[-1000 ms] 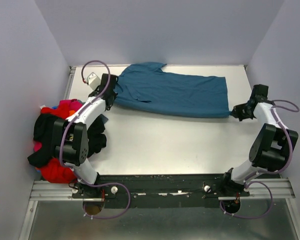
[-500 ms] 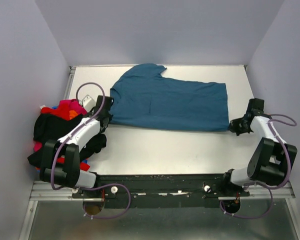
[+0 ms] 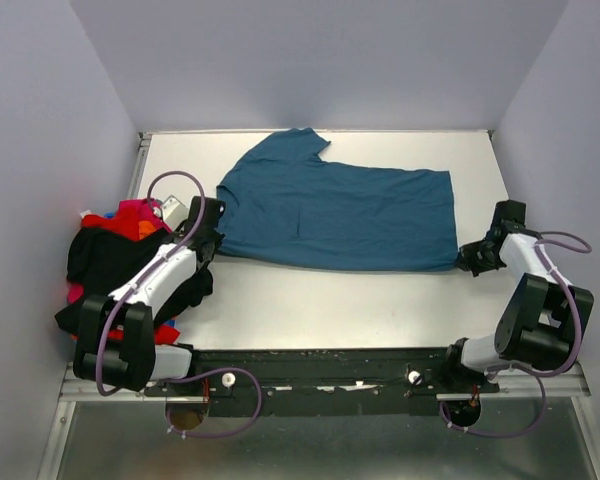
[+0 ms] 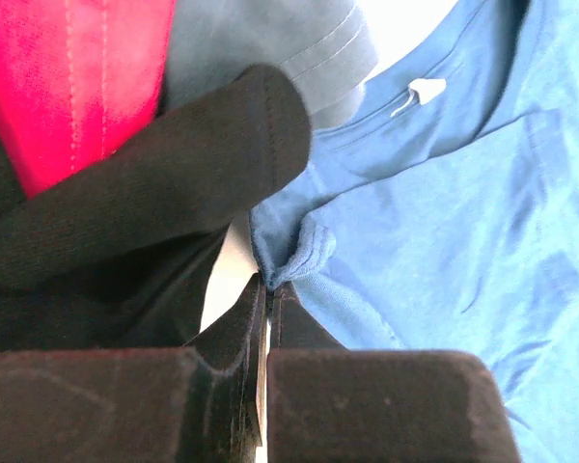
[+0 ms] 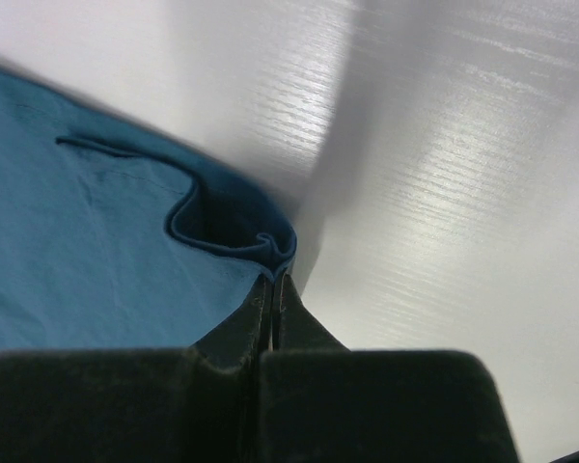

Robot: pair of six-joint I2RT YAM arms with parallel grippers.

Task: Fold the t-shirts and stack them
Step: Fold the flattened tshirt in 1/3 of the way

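One teal-blue t-shirt (image 3: 340, 215) is spread nearly flat across the far half of the worktop (image 3: 330, 300). Its near-left edge is pinched between the left jaws and its near-right corner between the right jaws. Both pairs are closed tight on the cloth, and a small fold is bunched at each tip. The left arm (image 3: 160, 275) is stretched low and diagonally past a heap of black, red, magenta and orange t-shirts (image 3: 100, 260) at the worktop's left edge. The right arm (image 3: 540, 270) is folded sharply at the elbow, with its wrist turned leftward.
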